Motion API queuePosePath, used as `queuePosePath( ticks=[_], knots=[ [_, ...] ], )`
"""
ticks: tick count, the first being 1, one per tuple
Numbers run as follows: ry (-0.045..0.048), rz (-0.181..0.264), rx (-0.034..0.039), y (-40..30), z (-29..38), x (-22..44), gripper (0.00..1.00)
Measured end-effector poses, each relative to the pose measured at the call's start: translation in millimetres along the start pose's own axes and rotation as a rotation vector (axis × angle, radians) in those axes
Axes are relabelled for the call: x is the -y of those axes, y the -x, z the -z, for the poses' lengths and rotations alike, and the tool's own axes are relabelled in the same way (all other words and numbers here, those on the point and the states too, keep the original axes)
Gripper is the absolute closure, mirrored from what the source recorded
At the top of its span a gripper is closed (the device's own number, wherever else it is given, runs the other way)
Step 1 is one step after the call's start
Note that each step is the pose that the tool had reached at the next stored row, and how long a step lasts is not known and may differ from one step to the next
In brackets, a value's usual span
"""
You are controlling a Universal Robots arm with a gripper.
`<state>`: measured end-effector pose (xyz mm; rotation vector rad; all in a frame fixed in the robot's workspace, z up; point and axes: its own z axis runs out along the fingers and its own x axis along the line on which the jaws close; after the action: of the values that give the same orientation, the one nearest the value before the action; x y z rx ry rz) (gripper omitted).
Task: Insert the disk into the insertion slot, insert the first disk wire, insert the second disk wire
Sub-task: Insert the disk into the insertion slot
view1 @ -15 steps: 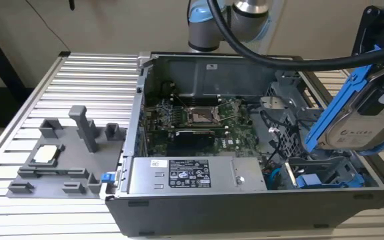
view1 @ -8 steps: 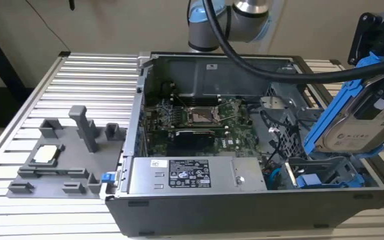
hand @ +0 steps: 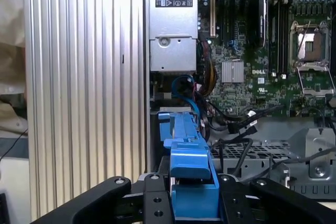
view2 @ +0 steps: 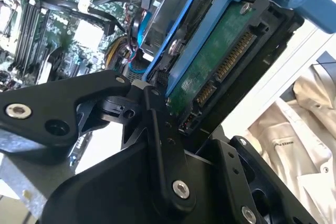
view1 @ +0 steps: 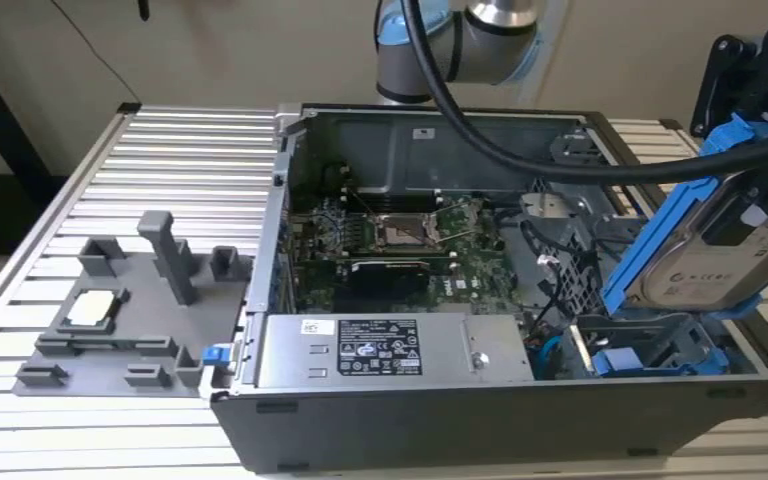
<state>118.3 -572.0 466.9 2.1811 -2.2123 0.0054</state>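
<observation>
My gripper (view1: pixel 760 170) is shut on the disk (view1: pixel 711 255), a silver drive with a white label in a blue carrier frame (view1: pixel 648 240). It holds the disk steeply tilted at the exterior view's right, its lower end just above the insertion slot (view1: pixel 651 350). That slot is a grey metal bay with blue parts in the PC case's near right corner. The second wrist view shows the disk's green circuit side (view2: pixel 220 61) and connector pins between the black fingers (view2: pixel 157 129). In the first wrist view the carrier's blue edge (hand: pixel 189 161) sits between both fingers (hand: pixel 152 195).
The open PC case (view1: pixel 277 300) holds a green motherboard (view1: pixel 398 240) and a grey power-supply box (view1: pixel 384 350) beside the bay. Blue and black cables (hand: pixel 184 85) lie near the bay. A grey fixture (view1: pixel 131 310) stands on the slatted table (view1: pixel 184 150) at the exterior view's left.
</observation>
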Motion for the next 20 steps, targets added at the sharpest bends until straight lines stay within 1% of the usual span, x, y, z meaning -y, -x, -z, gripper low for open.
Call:
queuePosePath(
  ticks=[12,20],
  knots=[
    [0.0,0.02,0.0006,0.2,-8.2,0.2,0.67],
    [-0.0001,0.023,0.0009,0.5,-18.2,0.4,0.67]
  ],
)
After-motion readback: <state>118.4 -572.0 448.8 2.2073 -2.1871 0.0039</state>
